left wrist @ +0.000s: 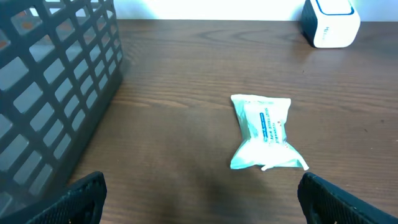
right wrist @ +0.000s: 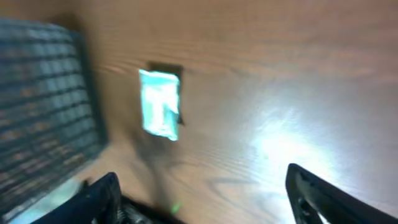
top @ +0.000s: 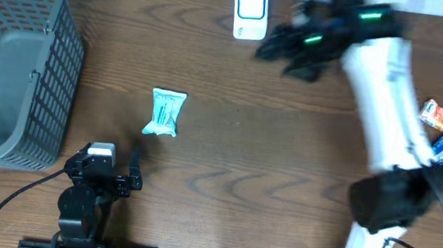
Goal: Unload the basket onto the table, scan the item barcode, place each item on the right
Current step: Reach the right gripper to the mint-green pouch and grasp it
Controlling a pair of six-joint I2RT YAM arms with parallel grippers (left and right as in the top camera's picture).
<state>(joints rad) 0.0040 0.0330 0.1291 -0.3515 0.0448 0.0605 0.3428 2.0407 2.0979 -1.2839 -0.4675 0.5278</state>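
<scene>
One packet (top: 165, 112) well apart from basket (top: 66, 50)

Overhead straight down, left wrist view low and oblique, right wrist view higher and steeply down, sharing the packet (left wrist: 264, 132)

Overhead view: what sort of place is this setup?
Likely a mock shop checkout on a wooden table: a white barcode scanner at the far edge, a grey basket and a teal packet.
</scene>
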